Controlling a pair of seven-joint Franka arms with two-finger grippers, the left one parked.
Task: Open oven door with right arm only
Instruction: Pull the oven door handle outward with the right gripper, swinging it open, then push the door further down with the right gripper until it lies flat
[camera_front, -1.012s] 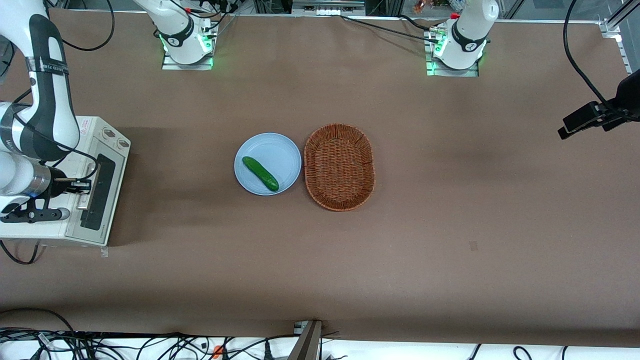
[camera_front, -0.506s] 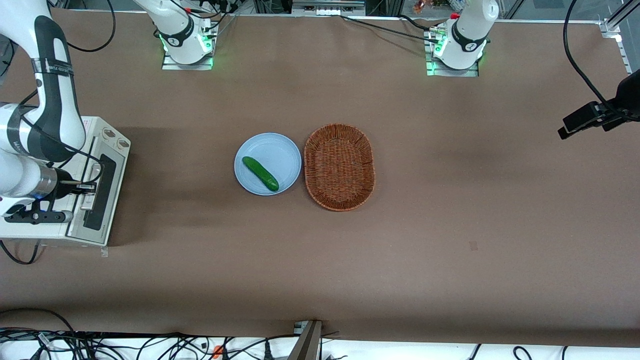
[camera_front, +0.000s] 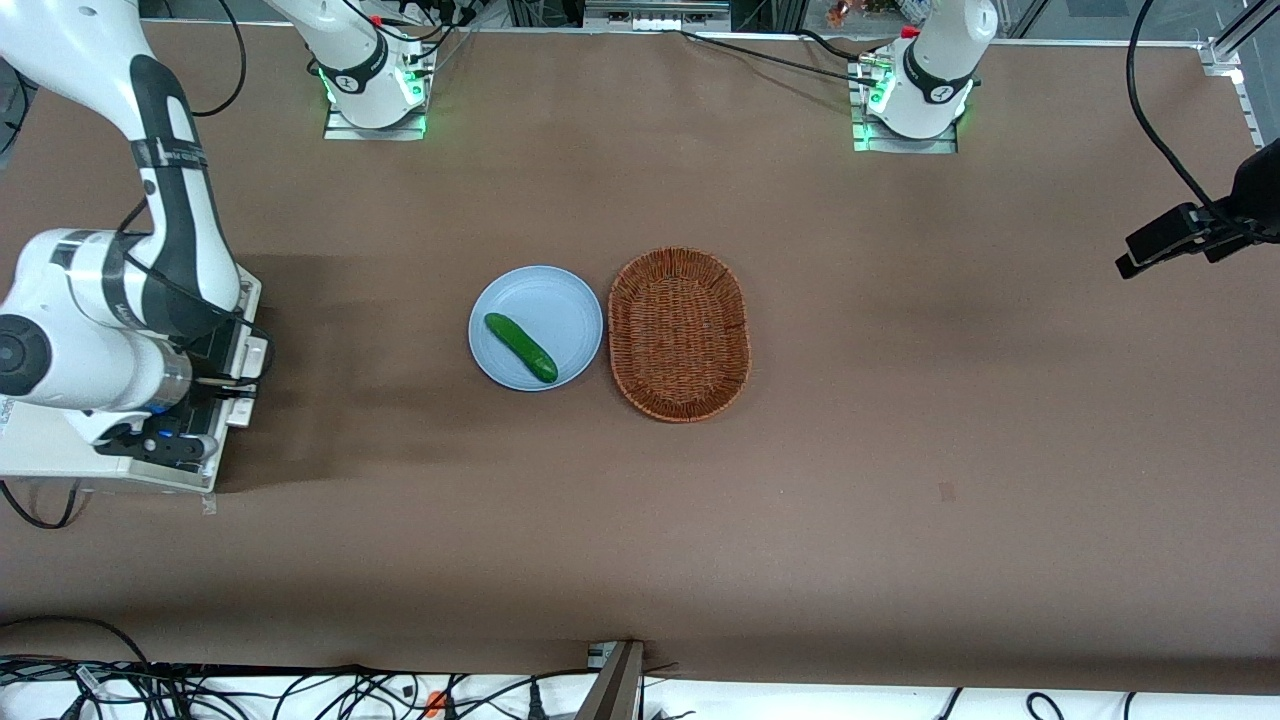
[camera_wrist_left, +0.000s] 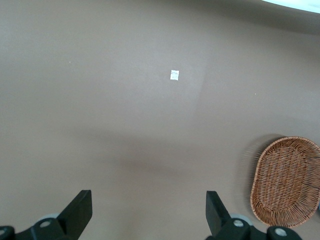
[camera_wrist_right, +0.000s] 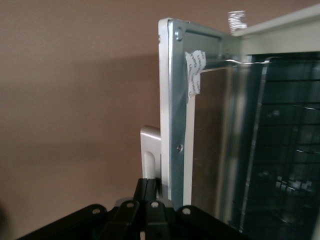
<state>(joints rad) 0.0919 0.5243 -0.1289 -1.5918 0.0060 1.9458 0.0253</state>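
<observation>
The oven door (camera_wrist_right: 172, 100) sits at the working arm's end of the table, on the front of the cream oven (camera_front: 40, 455). It's seen partly swung out, with the shiny inner frame and the dark cavity with its rack exposed in the wrist view. The gripper (camera_wrist_right: 148, 192) is placed right at the door's outer face, and its claw looks shut beside the silver handle (camera_wrist_right: 150, 150). The contact itself is mostly hidden by the gripper body, so that's taken as a best reading.

What could go wrong from here:

- The handle could be lost. The bar is smooth and the door moves on an arc, so if a straight pull is used, the shut claw may slide off the bar and the door left half open.
- The whole oven could be shifted or tipped forward if the door is pulled harder than the hinge allows.
- The right arm (camera_front: 170, 200) is folded closely above the oven, so the casing could be bumped as the door is lowered.

The plate (camera_front: 575, 295) and basket (camera_front: 680, 335) are well apart and shouldn't be affected.
</observation>
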